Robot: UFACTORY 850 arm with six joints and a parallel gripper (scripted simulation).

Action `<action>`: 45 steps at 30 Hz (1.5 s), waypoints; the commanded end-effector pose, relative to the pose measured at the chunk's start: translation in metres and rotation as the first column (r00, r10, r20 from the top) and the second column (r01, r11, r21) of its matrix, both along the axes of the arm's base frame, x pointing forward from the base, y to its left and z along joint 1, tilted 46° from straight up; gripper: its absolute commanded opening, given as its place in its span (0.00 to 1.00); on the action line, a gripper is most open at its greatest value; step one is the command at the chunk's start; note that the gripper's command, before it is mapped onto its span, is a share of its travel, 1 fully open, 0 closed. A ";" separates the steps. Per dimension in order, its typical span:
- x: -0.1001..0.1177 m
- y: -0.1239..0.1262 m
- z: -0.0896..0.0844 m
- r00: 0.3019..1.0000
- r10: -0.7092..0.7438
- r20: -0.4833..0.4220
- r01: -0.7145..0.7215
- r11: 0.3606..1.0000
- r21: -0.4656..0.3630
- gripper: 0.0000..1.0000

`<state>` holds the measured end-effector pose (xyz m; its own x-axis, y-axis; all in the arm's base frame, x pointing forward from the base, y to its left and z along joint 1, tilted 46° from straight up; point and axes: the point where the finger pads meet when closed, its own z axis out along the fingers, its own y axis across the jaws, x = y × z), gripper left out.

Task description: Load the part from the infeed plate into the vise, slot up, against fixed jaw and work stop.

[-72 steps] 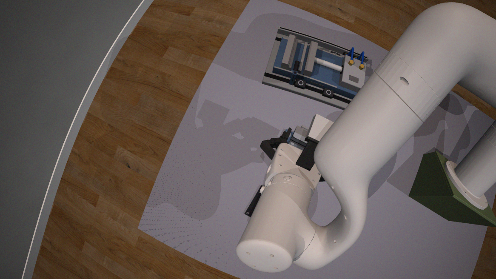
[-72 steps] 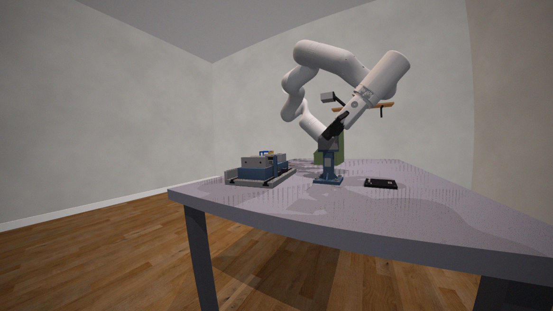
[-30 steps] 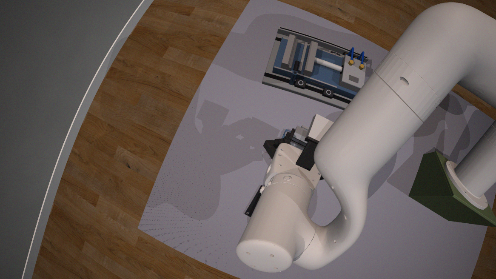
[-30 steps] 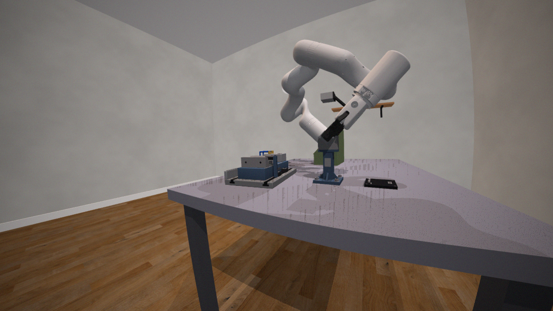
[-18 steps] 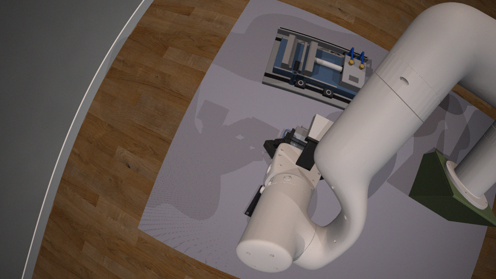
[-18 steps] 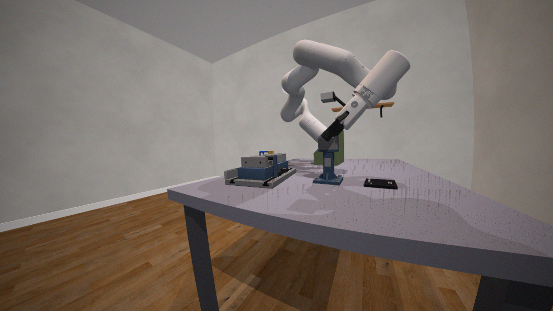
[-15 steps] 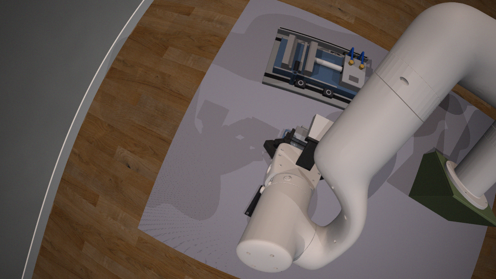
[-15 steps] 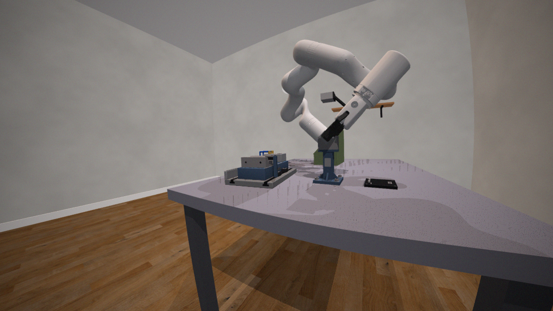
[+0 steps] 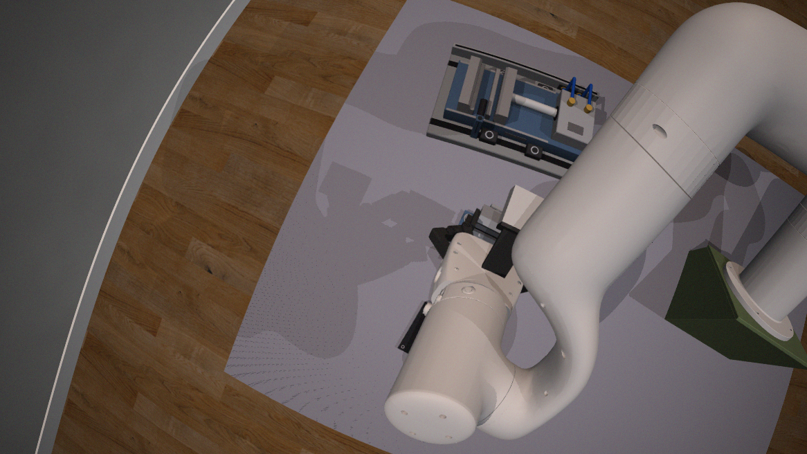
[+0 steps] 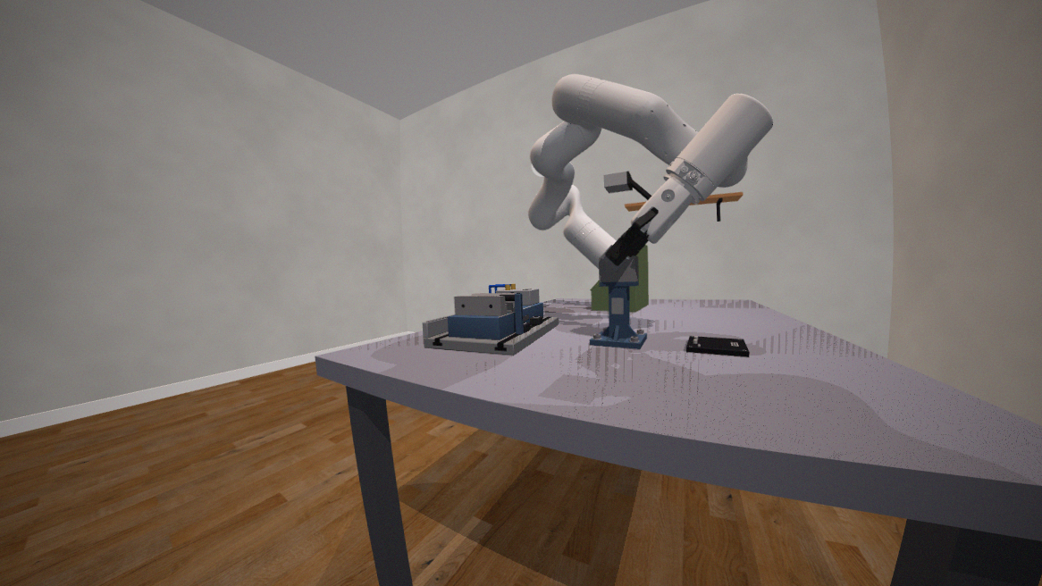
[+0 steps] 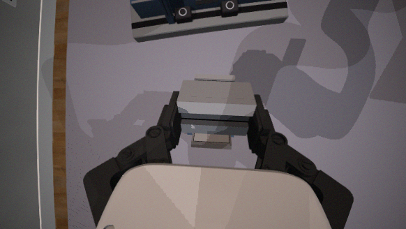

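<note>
Regrasping at the V-block [image 10: 619, 309]: hand [image 11: 216, 116] clamping the block [image 11: 216, 97] across its sides, block resting in the vee directly under the fingers. Next, judging: lifting straight up, carrying toward the vise [image 11: 209, 21] ahead, keeping slot up.
</note>
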<state>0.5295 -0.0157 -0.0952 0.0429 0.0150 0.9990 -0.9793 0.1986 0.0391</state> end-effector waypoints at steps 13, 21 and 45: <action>0.002 0.005 0.005 1.000 0.001 0.002 -0.001 1.000 0.001 0.00; 0.002 0.008 0.008 1.000 0.001 0.002 -0.001 1.000 0.001 0.00; 0.004 0.017 0.017 1.000 0.001 0.002 -0.001 1.000 0.001 0.00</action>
<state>0.5330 -0.0004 -0.0801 0.0428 0.0150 0.9990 -0.9793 0.1985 0.0390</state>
